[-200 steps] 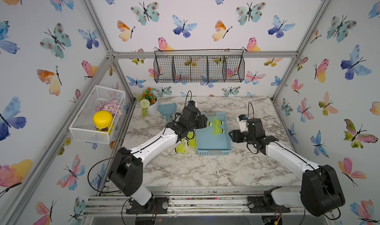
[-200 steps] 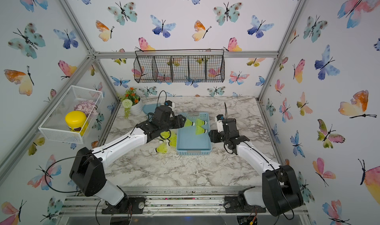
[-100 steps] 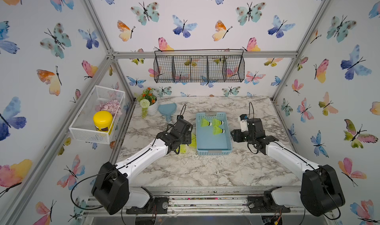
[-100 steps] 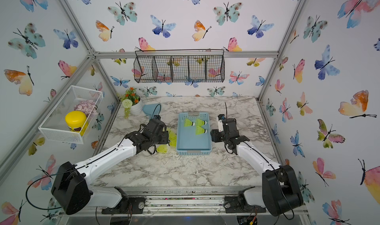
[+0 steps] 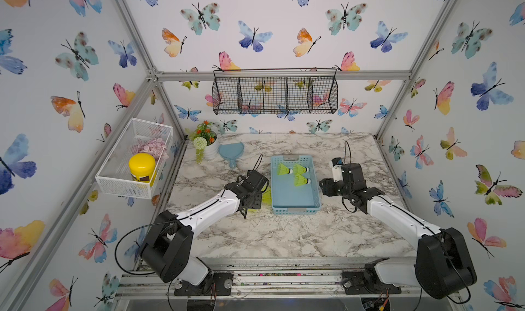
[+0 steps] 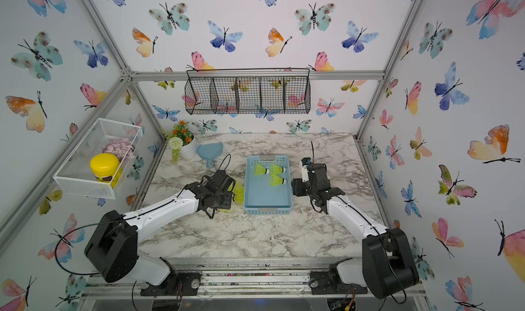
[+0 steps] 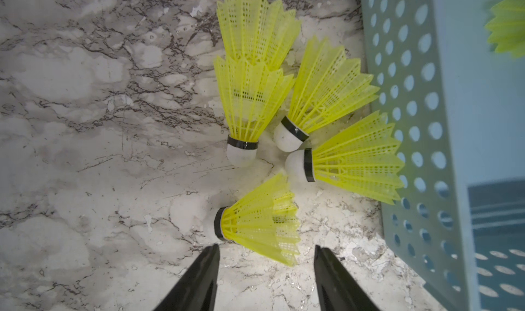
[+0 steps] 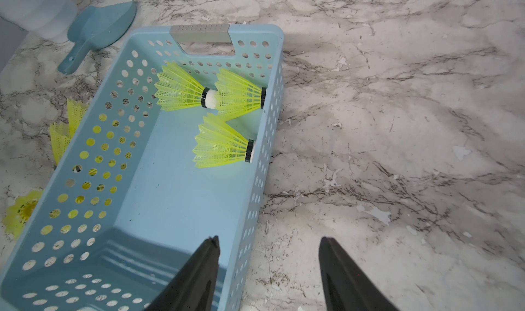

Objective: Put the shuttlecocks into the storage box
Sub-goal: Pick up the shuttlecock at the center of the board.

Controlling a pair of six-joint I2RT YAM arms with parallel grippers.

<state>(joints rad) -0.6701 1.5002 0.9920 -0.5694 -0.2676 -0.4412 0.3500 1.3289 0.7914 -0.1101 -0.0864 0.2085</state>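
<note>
- I see three yellow-green shuttlecocks [image 8: 218, 147] with white tips in the blue storage box [image 8: 170, 198].
- My left gripper [image 7: 265, 247] is open by five more on the counter [image 7: 85, 125].
- My right gripper [image 8: 268, 238] is open and empty.

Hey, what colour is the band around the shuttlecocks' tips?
Black, on each of the shuttlecocks, between white tip and yellow-green skirt. Clearest in the left wrist view.

A black wire basket [image 5: 275, 95] hung on the far wall, and a white mesh basket [image 5: 120, 183] on the left wall held a yellow-lidded jar [image 5: 142, 164] at its near end and pale pink pieces [image 5: 153, 147] beyond it. In the far left corner of the marble table [image 5: 284, 232] stood a potted flower plant [image 5: 205, 140], with a light blue scoop [image 5: 231, 151] lying just to its right.
</note>
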